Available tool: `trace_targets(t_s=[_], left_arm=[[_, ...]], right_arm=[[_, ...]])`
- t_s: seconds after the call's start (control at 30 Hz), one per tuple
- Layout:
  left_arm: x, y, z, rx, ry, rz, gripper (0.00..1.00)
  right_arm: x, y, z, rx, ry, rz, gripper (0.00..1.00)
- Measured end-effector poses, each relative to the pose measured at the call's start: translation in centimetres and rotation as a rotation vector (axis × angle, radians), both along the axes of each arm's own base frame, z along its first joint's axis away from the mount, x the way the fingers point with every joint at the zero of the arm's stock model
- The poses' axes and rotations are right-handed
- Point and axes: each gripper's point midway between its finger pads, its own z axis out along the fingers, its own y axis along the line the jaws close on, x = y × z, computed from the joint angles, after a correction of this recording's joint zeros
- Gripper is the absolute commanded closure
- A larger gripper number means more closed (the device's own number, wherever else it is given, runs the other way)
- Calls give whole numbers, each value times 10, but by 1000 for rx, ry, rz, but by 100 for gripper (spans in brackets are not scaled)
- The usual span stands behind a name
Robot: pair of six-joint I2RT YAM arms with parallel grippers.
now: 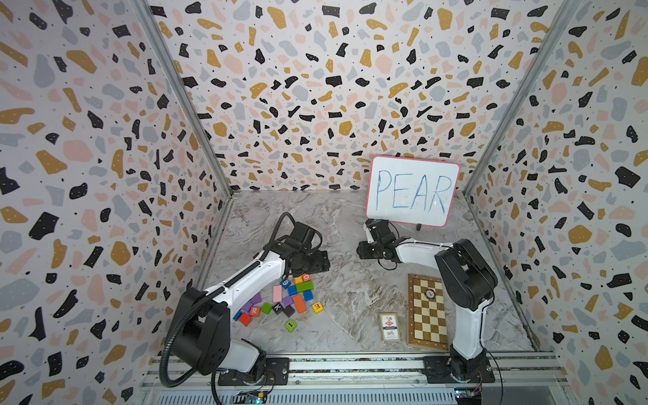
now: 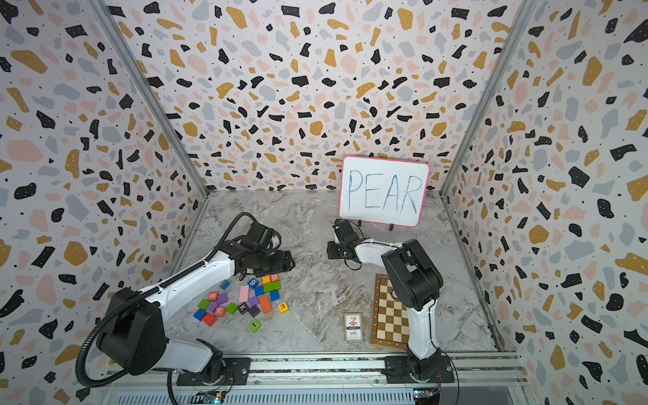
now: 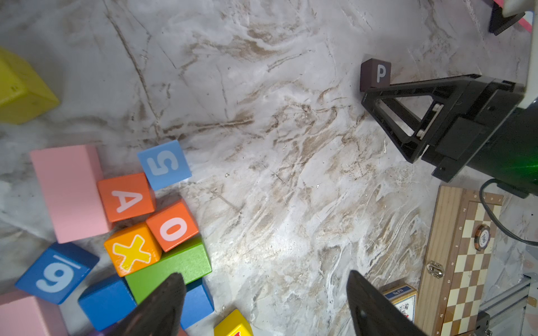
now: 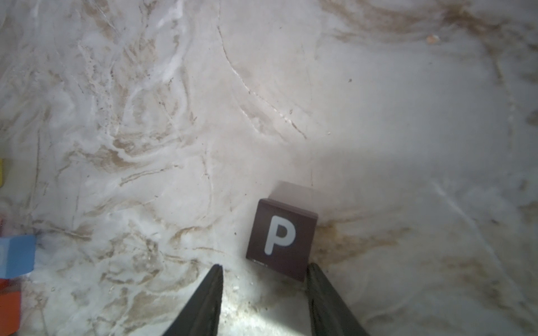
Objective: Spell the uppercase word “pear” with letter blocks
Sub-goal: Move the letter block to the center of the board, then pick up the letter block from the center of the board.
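Nearest, a yellow wooden cube with a red E [image 1: 317, 307] and an orange-red R cube [image 1: 255, 311] lie in the jumble of coloured blocks [image 1: 304, 287]. An orange A cube [image 3: 125, 197] sits near the left gripper [image 3: 265, 279], whose fingers are spread wide and empty. Farther out, the right gripper [image 4: 265, 267] has its fingers apart, with the dark P cube [image 4: 281, 235] just beyond their tips and off-centre. Closing here would likely nudge or spin it, not grip it.

Bright, even light from above; wide-angle views, soft towards the edges.
A broad grey shadow lay on the marble table [image 4: 407, 189] ahead of the right gripper [image 4: 265, 266], whose fingers [image 4: 203, 305] showed dark and blurred. Near the left gripper [image 3: 265, 275] the blue 6 block [image 3: 56, 272] looked smeared; walls [image 1: 87, 175] [image 2: 70, 157] bowed in both top views.
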Motion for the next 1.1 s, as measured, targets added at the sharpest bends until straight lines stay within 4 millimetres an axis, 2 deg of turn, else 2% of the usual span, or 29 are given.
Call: trace_targets(t_s=[0.17,0.43,0.57,0.8,1.1], left_arm=[[0,0,0,0,0,0,14],[-1,2,3,3,-10,4,14],[-6,6,7,0,-25,9,14],[-17,14,6,12,-25,19,14],[-32,28,6,47,-24,30,14]], right_arm=[[0,0,0,-1,0,1,51],[0,0,1,-12,-9,4,42],[-4,4,8,-19,-28,23,39],[-26,16,26,-37,-84,108,34],[-59,29,22,-90,-116,219,34]])
